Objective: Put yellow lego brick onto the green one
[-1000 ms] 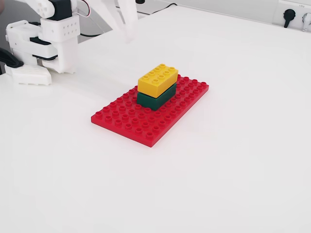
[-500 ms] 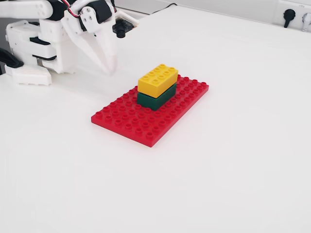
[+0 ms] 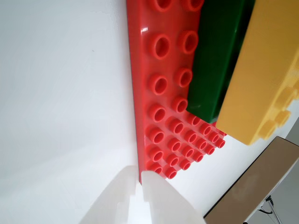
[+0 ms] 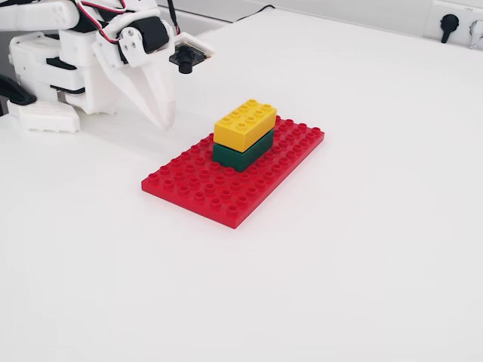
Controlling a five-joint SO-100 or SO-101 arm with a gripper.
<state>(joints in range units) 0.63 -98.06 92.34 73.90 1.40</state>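
White table [image 4: 362, 249] bears red baseplate [image 4: 226, 188], yellow lego brick [image 4: 245, 123] stacked on green one [image 4: 240, 155]; jaws pressed together, empty.

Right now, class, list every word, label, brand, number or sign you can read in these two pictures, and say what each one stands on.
No text can be read in either view.
Yellow lego brick: plain studs, no legible lettering.
Green one: no marking visible.
Red baseplate: stud tops show no readable brand.
White arm and pincer: no label.
Wall socket: nothing legible.
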